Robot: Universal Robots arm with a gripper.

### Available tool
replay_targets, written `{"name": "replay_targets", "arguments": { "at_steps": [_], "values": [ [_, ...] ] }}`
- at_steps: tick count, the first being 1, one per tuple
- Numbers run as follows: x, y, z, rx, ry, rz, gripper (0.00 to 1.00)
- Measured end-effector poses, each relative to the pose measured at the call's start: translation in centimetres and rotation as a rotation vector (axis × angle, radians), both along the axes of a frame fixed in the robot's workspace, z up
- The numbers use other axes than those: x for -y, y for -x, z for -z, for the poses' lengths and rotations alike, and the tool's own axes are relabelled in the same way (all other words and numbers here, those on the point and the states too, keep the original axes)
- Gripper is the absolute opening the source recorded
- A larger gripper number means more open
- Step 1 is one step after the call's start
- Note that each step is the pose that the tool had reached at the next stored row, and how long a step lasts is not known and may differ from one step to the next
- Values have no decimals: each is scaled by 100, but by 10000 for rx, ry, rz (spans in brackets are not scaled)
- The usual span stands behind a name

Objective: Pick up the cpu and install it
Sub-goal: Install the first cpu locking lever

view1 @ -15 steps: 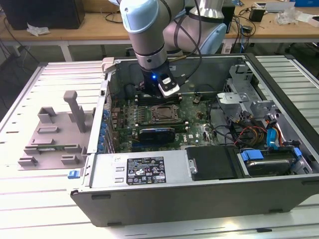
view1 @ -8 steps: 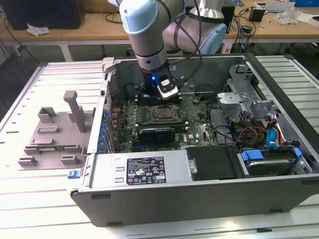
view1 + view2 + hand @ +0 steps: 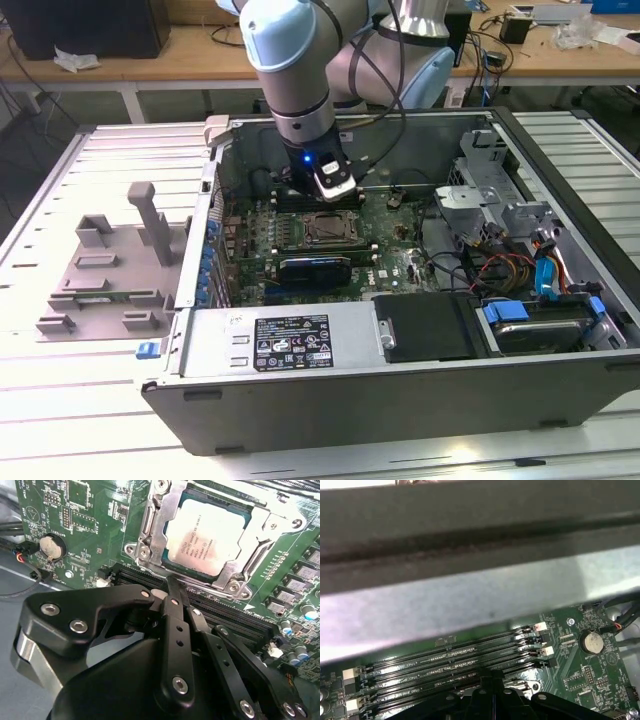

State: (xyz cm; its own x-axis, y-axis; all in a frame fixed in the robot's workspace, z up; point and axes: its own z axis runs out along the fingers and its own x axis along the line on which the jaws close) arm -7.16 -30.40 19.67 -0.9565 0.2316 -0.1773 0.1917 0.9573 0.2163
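Arm [image 3: 290, 60] is down inside the open grey metal computer case [image 3: 450, 390], which lies on its side on the pale slatted worktop [image 3: 60, 400]. The black linkage tool [image 3: 173, 585] looks clenched, tips together w/ nothing between them. Small square cpu w/ the pale silver-grey metal top [image 3: 207, 537] sits flat in its socket on the green motherboard [image 3: 75, 525], and the shiny metal socket frame [image 3: 150, 535] lies around its edges. Tool is clear of the chip: in the second wrist view its tip sits at the frame's near edge, just beside the cpu. Can't tell if it's touching the frame. Long black memory slots [image 3: 450, 660] run in parallel rows right by the tool; the first wrist view has the tool's links over the end of that bank. Round silver coin battery [image 3: 52, 546] is off to one side on the board, well apart from the socket. On the exterior view's left, outside the case, the big grey plastic fixture w/ upright posts [image 3: 110, 270] rests on the worktop.
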Motion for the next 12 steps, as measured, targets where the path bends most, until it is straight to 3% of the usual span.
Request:
{"name": "replay_targets", "arguments": {
  "at_steps": [6,12],
  "values": [
    [12,-11,3,1,-1,2,11],
    [61,-40,6,0,2,2,11]
  ]
}}
